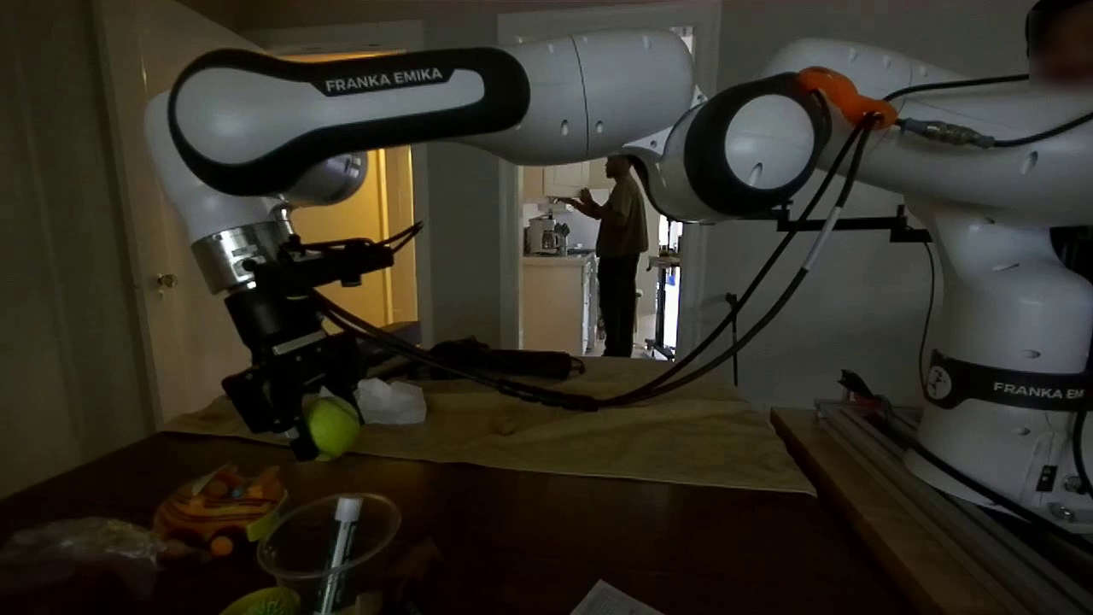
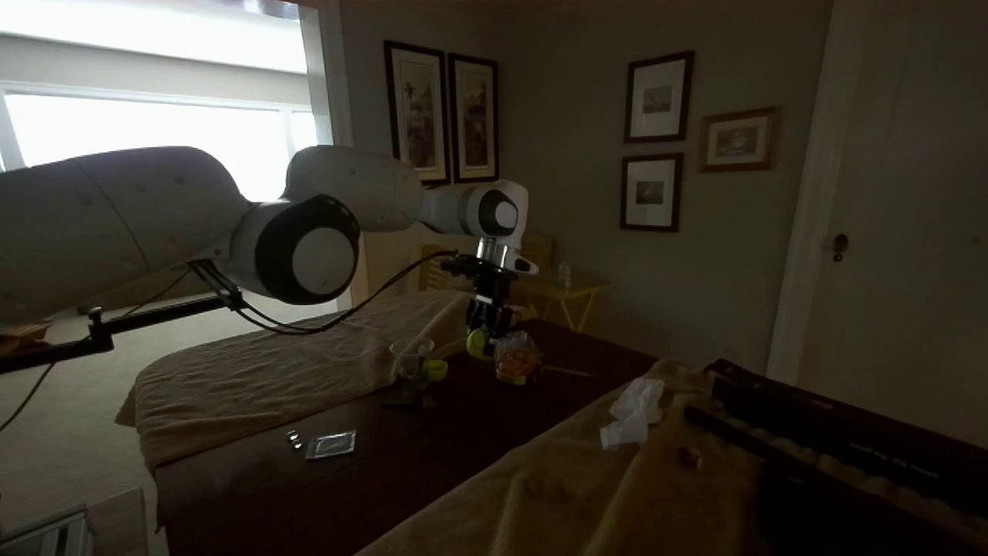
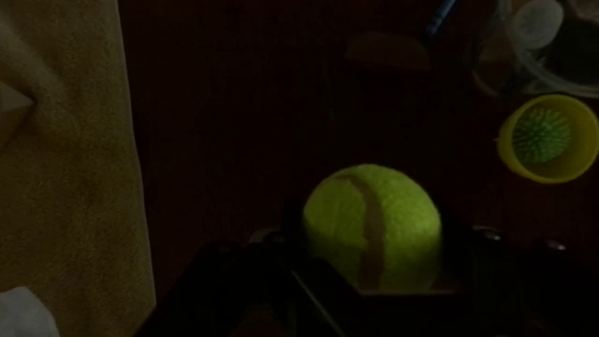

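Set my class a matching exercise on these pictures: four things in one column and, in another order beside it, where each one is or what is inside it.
Things
1. tennis ball
2. yellow cup
3. clear cup
4. crumpled white sheet

Places and states
A. has a tube with a white cap in it
B. lying on a tan towel
C. has a spiky green ball inside
D. held in the gripper

Right pairs: 1-D, 2-C, 3-A, 4-B.

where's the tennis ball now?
In the wrist view, the tennis ball is low, right of centre, held by the gripper, below-left of the yellow cup.
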You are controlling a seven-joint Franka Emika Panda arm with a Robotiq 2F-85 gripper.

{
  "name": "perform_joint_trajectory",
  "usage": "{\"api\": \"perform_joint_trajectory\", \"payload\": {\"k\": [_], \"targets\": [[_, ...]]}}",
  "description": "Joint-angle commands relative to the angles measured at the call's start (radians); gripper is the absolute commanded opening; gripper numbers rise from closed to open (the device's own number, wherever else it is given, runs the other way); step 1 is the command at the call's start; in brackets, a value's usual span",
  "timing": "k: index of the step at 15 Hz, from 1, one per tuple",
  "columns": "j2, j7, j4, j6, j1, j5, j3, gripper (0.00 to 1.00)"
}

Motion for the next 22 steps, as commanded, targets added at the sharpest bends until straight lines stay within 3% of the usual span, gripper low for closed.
{"api": "perform_joint_trajectory", "payload": {"k": [1,22], "targets": [[-0.013,0.019,-0.002,-0.026,0.009,0.048,0.03,0.42],[-0.061,-0.029,-0.011,-0.087,0.185,0.017,0.033,0.42]]}}
